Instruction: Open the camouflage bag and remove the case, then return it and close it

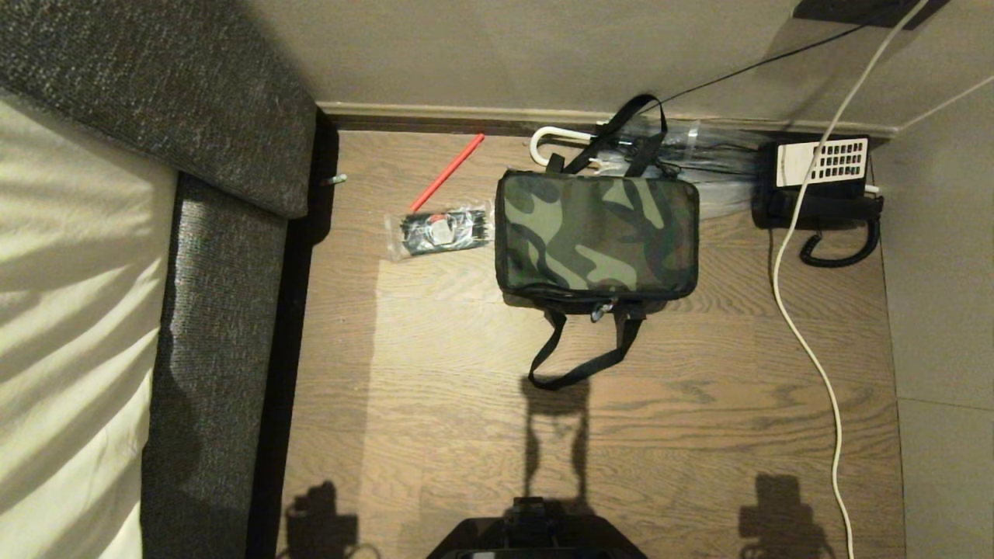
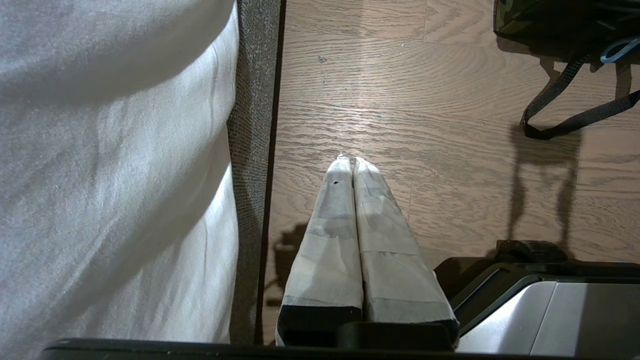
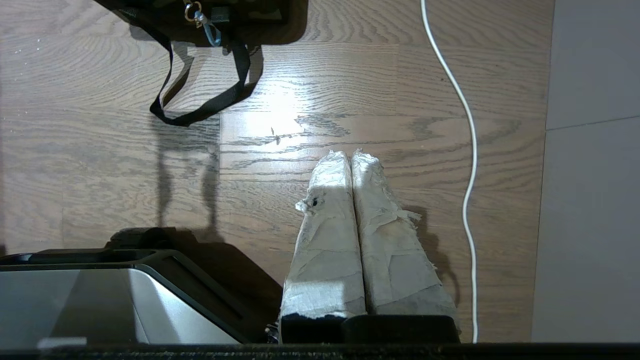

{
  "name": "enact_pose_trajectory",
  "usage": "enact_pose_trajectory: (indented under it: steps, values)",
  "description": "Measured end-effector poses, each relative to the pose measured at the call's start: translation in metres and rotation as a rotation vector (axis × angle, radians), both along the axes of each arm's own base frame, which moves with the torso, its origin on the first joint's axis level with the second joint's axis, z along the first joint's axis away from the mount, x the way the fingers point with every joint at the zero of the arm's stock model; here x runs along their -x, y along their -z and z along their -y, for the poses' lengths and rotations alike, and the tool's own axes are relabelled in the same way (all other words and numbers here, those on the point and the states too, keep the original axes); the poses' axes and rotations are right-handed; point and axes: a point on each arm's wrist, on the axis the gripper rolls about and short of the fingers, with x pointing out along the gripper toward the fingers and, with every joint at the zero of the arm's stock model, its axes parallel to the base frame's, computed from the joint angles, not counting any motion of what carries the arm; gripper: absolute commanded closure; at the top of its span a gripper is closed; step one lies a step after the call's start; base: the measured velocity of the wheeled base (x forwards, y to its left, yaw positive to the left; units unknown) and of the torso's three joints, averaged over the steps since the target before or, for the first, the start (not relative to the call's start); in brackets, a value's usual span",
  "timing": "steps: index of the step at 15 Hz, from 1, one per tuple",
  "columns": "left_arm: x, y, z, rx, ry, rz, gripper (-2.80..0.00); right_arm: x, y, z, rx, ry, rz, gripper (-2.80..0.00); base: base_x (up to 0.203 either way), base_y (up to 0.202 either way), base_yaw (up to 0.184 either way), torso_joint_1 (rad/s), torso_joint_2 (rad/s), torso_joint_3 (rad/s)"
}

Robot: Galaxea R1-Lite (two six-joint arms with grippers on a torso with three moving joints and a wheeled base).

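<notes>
The camouflage bag [image 1: 596, 237] lay flat on the wooden floor [image 1: 466, 388], zipped shut, its long axis running side to side across the head view and parallel to the wall behind it. One black webbing handle [image 1: 578, 349] trailed from the bag toward the robot; the other handle [image 1: 621, 136] stretched away over a clear umbrella [image 1: 613, 151] (white crook handle) lying between bag and wall. A clear packet of black items [image 1: 439, 229] sat just beside the bag's left end, with a red stick [image 1: 446, 172] angled beyond it. A black phone [image 1: 819, 186] stood well off the bag's right end, a white cable [image 1: 808, 334] running past it. The left end effector [image 2: 350, 161] hung over the floor well short of the bag, beside the bed [image 2: 115, 165], taped fingers pressed together. The right end effector [image 3: 349, 155] did likewise near the cable, empty.
</notes>
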Motion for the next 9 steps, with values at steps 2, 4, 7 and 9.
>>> enact_pose_trajectory:
  steps: [2,4,7,9]
  values:
    - [0.0000,0.0000,0.0000,0.001,0.000,0.000,0.00,0.0000,0.0000,0.0000,0.001,0.000,0.000,0.00,0.000,0.000,0.000,0.000,0.00,0.000]
    - [0.0000,0.0000,0.0000,0.000,0.000,0.000,0.00,0.0000,0.0000,0.0000,0.001,0.000,0.000,0.00,0.000,0.000,0.000,0.000,0.00,0.000]
    - [0.0000,0.0000,0.0000,0.000,0.000,0.000,0.00,0.0000,0.0000,0.0000,0.001,0.000,0.000,0.00,0.000,0.000,0.000,0.000,0.00,0.000]
    - [0.0000,0.0000,0.0000,0.000,0.000,0.000,0.00,0.0000,0.0000,0.0000,0.004,0.000,0.000,0.00,0.000,0.000,0.000,0.000,0.00,0.000]
